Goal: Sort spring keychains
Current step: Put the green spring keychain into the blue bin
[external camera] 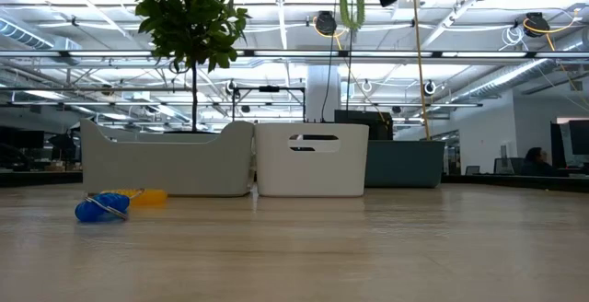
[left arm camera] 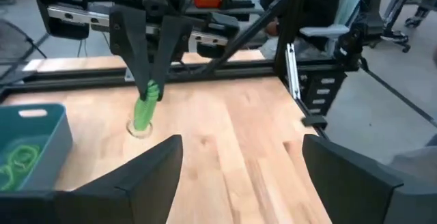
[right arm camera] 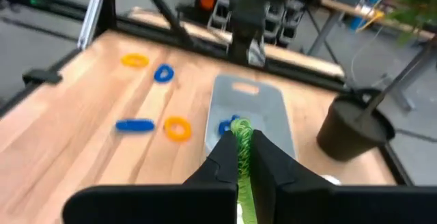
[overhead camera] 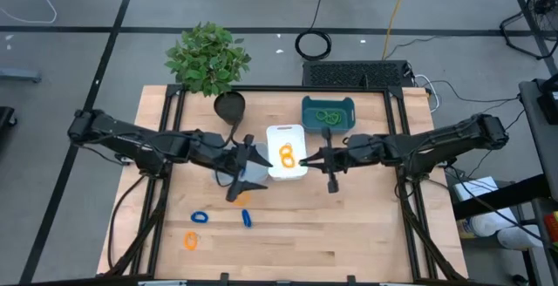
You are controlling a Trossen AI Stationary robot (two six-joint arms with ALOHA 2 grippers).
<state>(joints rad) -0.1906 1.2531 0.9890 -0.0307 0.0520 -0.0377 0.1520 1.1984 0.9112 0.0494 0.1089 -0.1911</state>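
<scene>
A green spring keychain [left arm camera: 145,108] hangs from my right gripper [overhead camera: 303,160], which is shut on it at the white tray's [overhead camera: 296,132] right edge. The white tray holds orange keychains [overhead camera: 286,155]. Behind it the teal tray [overhead camera: 349,105] holds green ones [overhead camera: 329,117]. A grey tray [right arm camera: 273,108] with a blue keychain [right arm camera: 225,126] lies under my left gripper [overhead camera: 259,157], which is open and has nothing between its fingers [left arm camera: 153,173]. Loose on the table lie blue keychains [overhead camera: 200,217] [overhead camera: 247,219] and orange ones [overhead camera: 191,241] [overhead camera: 242,199]. My right gripper pinches the green keychain's upper end [left arm camera: 153,89] between its two fingers [left arm camera: 140,46]. The coil runs along the gap between the fingers [right arm camera: 240,149]. Its lower end with the ring [left arm camera: 140,128] hangs free, well clear of the table [external camera: 350,7].
A potted plant [overhead camera: 209,59] in a dark pot [overhead camera: 230,106] stands at the far edge, left of the trays. A black cable coil [overhead camera: 314,44] lies on the floor beyond the table. Bare wood stretches along the near right of the table [overhead camera: 349,234].
</scene>
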